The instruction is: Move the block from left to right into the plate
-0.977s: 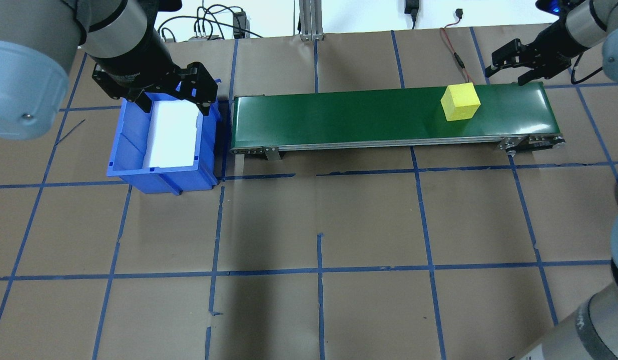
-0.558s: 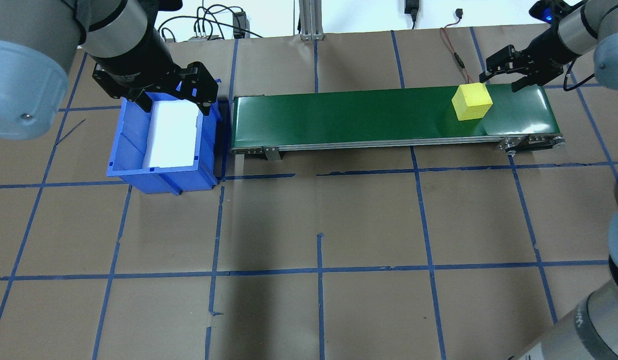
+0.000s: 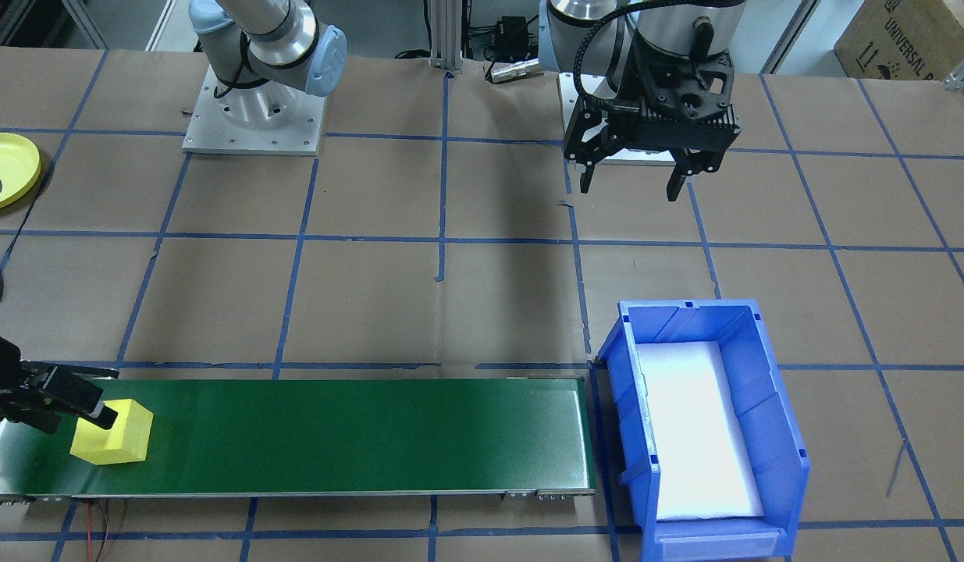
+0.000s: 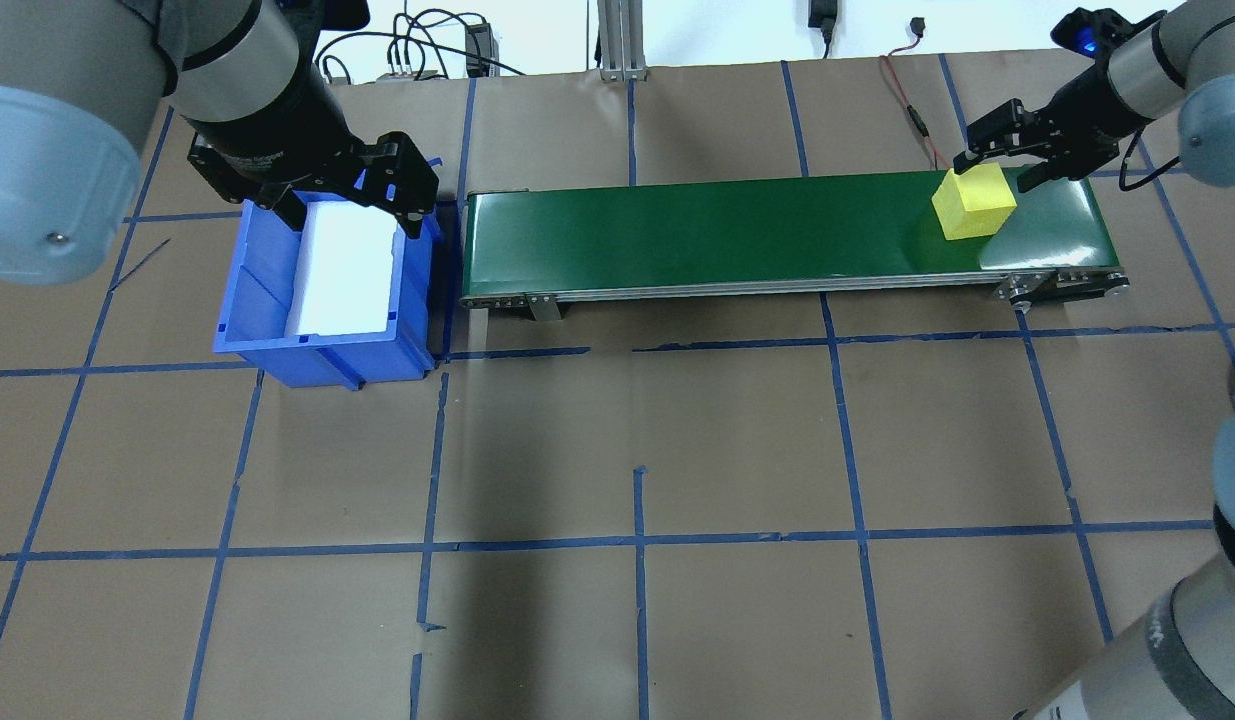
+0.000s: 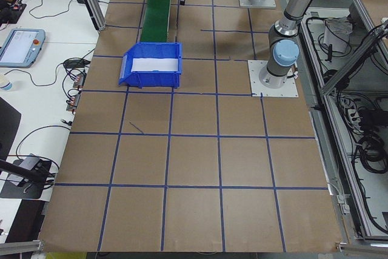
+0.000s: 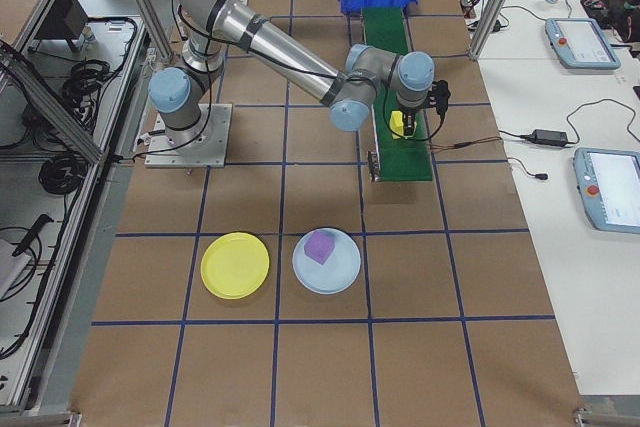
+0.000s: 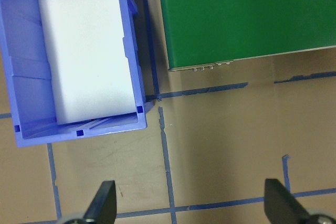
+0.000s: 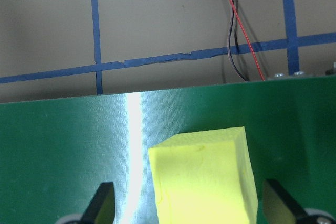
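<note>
The yellow block (image 4: 973, 201) is carried at the belt's (image 4: 727, 235) right end; the right gripper (image 4: 1007, 155) is spread astride it, ready to clamp. Left gripper (image 4: 352, 190) is held released over the floor beside the bin (image 4: 267, 300).

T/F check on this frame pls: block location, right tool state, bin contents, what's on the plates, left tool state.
1. The yellow block sits on the green conveyor near its right end. True.
2. The right tool is shut on the block. False: its fingers straddle the block with gaps on both sides in the right wrist view, so it is open.
3. The blue bin holds a second yellow block. False: only a white foam pad shows inside.
4. A purple block lies on the pale blue plate, while the yellow plate beside it is bare. True.
5. The left tool is open and holds nothing. True.
</note>
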You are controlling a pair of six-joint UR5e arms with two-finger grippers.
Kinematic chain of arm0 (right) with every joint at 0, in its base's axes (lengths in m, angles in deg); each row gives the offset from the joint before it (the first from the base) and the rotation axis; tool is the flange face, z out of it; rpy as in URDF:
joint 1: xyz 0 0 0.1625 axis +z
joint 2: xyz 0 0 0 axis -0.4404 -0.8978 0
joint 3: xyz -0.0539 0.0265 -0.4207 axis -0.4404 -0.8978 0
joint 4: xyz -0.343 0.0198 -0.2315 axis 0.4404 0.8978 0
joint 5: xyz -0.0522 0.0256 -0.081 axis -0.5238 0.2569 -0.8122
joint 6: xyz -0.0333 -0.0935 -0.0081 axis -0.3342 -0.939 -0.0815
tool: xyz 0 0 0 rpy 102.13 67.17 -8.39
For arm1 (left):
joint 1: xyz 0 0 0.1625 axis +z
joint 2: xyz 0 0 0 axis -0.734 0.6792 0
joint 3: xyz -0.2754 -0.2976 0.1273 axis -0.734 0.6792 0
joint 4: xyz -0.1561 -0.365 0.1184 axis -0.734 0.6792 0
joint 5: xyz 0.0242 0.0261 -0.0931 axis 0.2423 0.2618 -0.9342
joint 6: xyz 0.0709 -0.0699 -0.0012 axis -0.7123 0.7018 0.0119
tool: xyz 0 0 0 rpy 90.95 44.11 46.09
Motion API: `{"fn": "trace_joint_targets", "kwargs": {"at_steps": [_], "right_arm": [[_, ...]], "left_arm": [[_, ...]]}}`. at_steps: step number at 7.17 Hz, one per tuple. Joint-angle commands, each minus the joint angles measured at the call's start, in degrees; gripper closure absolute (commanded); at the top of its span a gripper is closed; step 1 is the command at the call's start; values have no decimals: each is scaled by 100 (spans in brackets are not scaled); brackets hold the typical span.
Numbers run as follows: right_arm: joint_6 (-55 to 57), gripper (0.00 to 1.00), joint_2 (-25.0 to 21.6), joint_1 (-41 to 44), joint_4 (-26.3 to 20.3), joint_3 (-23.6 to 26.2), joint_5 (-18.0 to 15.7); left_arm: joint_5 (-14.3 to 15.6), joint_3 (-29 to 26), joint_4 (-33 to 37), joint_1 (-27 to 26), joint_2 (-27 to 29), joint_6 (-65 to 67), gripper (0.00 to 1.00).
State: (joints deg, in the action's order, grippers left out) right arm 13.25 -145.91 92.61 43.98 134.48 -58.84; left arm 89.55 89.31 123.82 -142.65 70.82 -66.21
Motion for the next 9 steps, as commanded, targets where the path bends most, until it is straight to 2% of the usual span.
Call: {"fn": "trace_joint_targets", "kwargs": {"at_steps": [1, 2, 3, 4, 5, 6, 7, 8, 9], "right_arm": [[-21, 0, 250, 5, 167, 8, -385], [-64, 0, 338, 5, 394, 17, -649], [-230, 32, 339, -3, 413, 17, -1235], [-336, 64, 287, -3, 361, 17, -1589], [-424, 82, 52, -12, 309, 17, -1627], [-529, 90, -273, -73, -66, 52, -2089], [-1113, 92, -720, -387, -662, 122, -2615], [-1841, 92, -1290, -1156, -955, 410, -2734], [-3049, 92, -1722, -2216, -949, 648, -2743]], "left_arm": [[3, 27, -35, -2, 8, 7, 0], [-6, 19, -61, 32, 17, -2, 0], [2, -7, -62, 33, 17, 7, 0], [-6, 10, -62, 7, 17, 7, 0], [-6, -7, -62, -2, 17, 7, 0], [-15, -25, -62, 15, 17, -2, 0], [-15, -25, -62, -2, 17, -2, 0], [-15, -16, -62, -11, 17, -2, 0], [-15, -16, -62, -20, 17, -11, 0]]}}
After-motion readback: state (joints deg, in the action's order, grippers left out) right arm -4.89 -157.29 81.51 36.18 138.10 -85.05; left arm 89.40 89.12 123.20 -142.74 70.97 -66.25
